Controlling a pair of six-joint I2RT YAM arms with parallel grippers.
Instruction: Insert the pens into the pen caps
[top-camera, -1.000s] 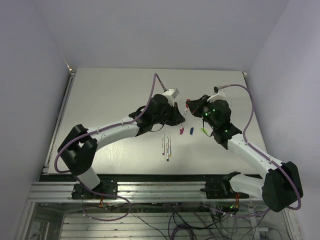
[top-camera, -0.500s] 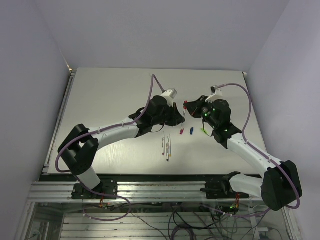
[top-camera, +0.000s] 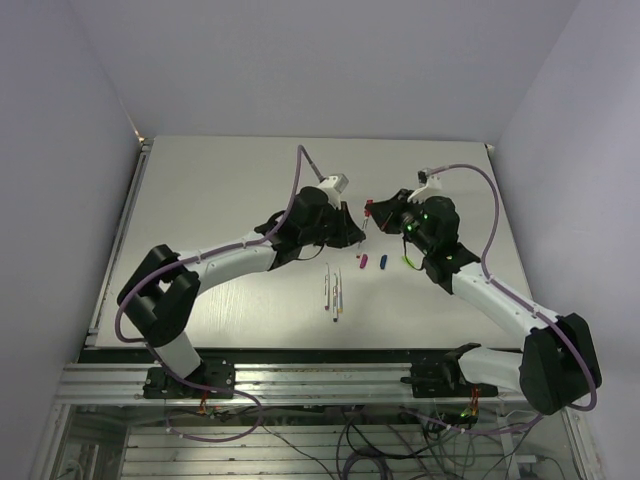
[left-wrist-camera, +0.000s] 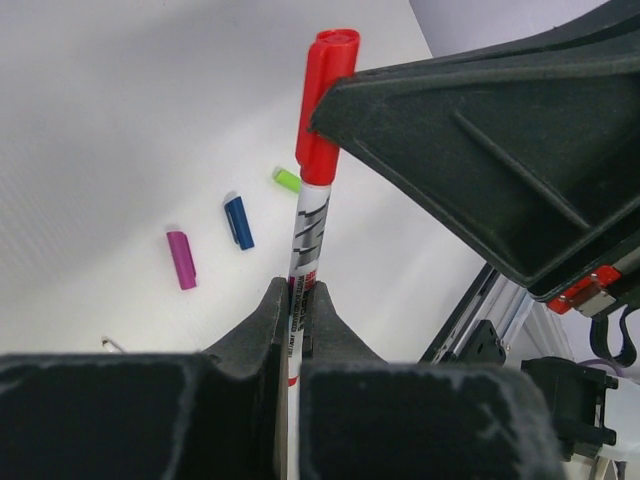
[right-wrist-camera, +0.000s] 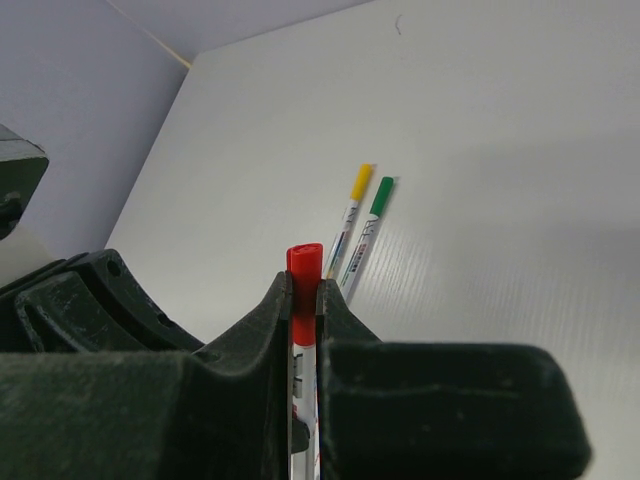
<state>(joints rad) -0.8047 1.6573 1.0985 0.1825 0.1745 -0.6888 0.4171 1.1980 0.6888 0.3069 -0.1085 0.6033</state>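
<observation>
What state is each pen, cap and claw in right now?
Red pen: held in the air, left claw shut on its barrel.
Red cap: on the pen's end, right claw shut on it.
Purple cap: loose on table.
Blue cap: loose on table.
Light green cap: loose on table.
Yellow-capped pen: capped, lying flat.
Green-capped pen: capped, lying flat.

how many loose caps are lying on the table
3, in a row on the table: purple cap, blue cap in the middle, light green cap. More may be hidden.
</observation>
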